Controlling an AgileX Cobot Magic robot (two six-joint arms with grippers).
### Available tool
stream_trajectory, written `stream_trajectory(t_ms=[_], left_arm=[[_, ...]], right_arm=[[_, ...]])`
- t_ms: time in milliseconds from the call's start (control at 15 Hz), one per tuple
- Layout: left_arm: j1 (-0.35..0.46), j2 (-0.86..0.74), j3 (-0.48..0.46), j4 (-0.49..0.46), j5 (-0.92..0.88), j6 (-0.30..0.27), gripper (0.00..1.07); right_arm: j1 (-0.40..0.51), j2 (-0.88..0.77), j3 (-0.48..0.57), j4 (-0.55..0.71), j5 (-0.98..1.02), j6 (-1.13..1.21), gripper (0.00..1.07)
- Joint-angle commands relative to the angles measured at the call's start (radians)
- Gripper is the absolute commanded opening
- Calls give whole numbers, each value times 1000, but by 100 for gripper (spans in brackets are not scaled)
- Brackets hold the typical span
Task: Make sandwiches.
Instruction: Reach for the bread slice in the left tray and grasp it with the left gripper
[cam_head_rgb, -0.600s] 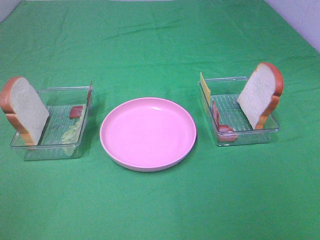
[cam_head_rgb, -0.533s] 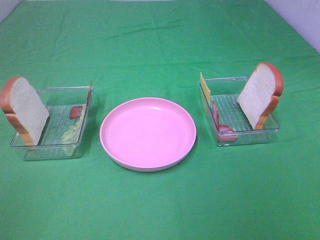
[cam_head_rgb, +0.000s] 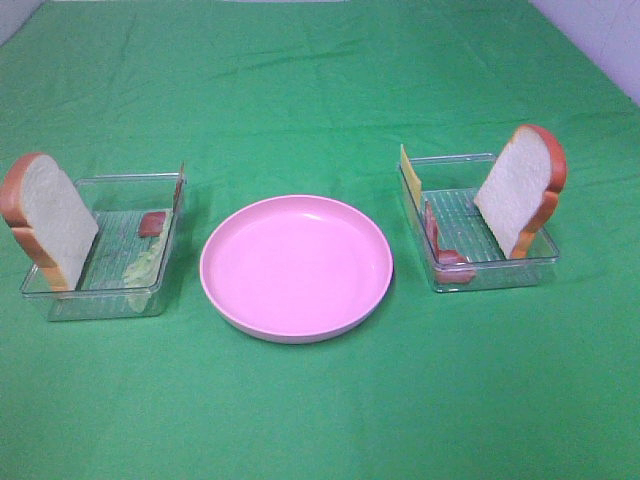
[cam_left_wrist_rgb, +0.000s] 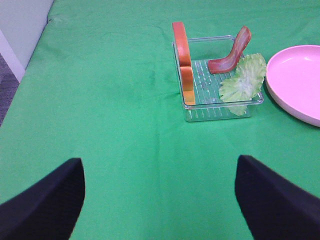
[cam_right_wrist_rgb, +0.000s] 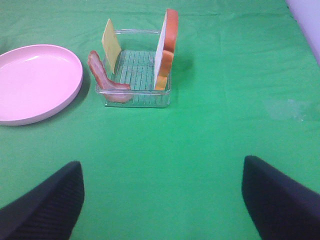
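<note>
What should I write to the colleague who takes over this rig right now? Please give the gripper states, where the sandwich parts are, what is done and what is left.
Left gripper: open, holds nothing, over the cloth short of the left tray.
Right gripper: open, holds nothing, short of the right tray.
Left tray: left bread slice leaning at the outer end, lettuce, left bacon strip.
Right tray: right bread slice, cheese, right bacon strip.
Done: nothing; pink plate is bare.
Left: all the stacking.

Left: bread slice (cam_head_rgb: 50, 218) on edge, lettuce (cam_head_rgb: 145, 262) flat, bacon (cam_head_rgb: 152, 224) leaning. Right: bread (cam_head_rgb: 515, 195), cheese (cam_head_rgb: 408, 175), bacon strip (cam_head_rgb: 432, 235) upright.
</note>
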Motion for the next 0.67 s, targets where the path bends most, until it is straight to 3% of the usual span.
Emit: stream_trajectory(t_ms=[67, 667], left_arm=[[6, -21, 3, -9, -9, -2, 78], [6, -21, 3, -9, -9, -2, 78]], right_arm=[[-6, -16, 2, -3, -1, 11, 81], [-6, -16, 2, -3, -1, 11, 81]])
